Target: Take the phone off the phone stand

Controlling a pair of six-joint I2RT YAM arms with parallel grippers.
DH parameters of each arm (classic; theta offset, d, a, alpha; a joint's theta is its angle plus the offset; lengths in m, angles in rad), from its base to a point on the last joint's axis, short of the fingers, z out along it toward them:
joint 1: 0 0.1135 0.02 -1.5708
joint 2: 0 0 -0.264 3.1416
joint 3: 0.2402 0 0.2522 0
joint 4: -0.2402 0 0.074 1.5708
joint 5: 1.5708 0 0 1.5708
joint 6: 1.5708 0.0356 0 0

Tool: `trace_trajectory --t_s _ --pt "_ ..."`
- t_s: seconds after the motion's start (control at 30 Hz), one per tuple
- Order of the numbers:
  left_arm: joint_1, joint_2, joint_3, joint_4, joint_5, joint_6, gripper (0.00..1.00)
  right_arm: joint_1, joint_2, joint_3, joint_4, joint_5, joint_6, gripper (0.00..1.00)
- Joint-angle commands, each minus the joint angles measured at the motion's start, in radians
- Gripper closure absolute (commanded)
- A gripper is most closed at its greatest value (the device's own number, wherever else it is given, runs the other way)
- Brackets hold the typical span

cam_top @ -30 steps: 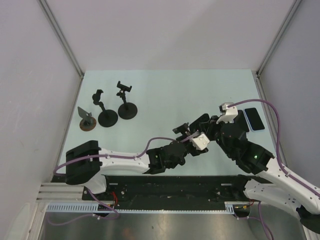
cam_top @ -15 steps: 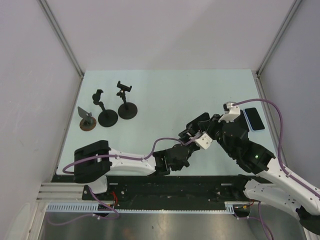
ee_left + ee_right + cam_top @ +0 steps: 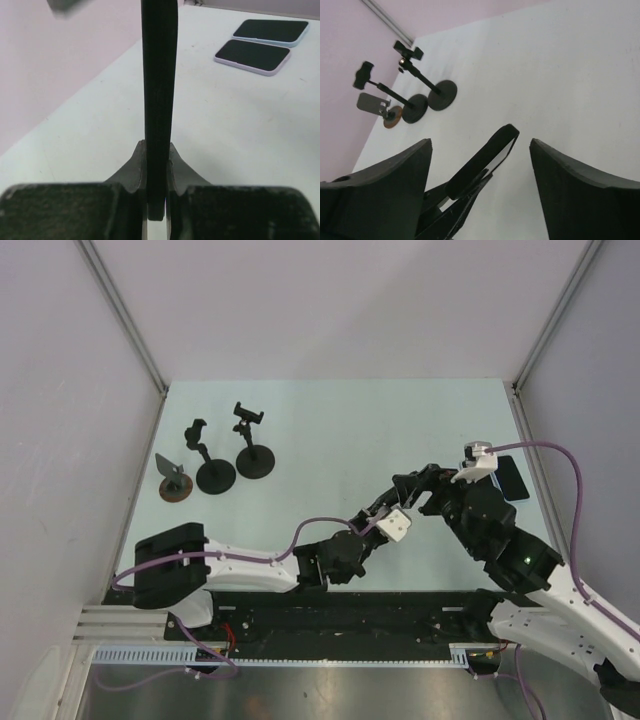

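Note:
A black phone [image 3: 159, 100] stands edge-on between the fingers of my left gripper [image 3: 157, 150], which is shut on its lower end. The right wrist view shows the same phone [image 3: 485, 160] tilted above the table, with my right gripper [image 3: 480, 142] open around its upper end and touching nothing. In the top view the left gripper [image 3: 388, 502] and right gripper [image 3: 418, 485] meet at the table's right middle. Three black phone stands [image 3: 250, 455] stand at the left, and none carries a phone.
Two more phones [image 3: 252, 55] lie flat side by side near the right edge; the right arm partly covers them in the top view. Of the stands, the left one has a brown base [image 3: 390, 120]. Pale walls close in the table's left and right edges.
My left gripper has closed on the phone. My right gripper, shut on the phone before, has opened and risen a little.

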Motion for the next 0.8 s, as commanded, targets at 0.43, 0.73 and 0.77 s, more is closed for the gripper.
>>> trace_trajectory --t_s 0.43,0.73,0.77 --pt "0.294 -0.311 -0.127 -0.116 0.792 -0.688 1.00 -0.010 -0.146 -0.099 0.316 -0.242 -0.371 0.00" --pt "0.339 -0.351 -0.141 -0.111 0.941 -0.801 1.00 0.012 -0.022 -0.137 0.427 -0.212 -0.380 0.00" --pt "0.340 -0.351 -0.141 -0.111 0.943 -0.804 1.00 0.018 -0.011 -0.138 0.436 -0.194 -0.379 0.00"
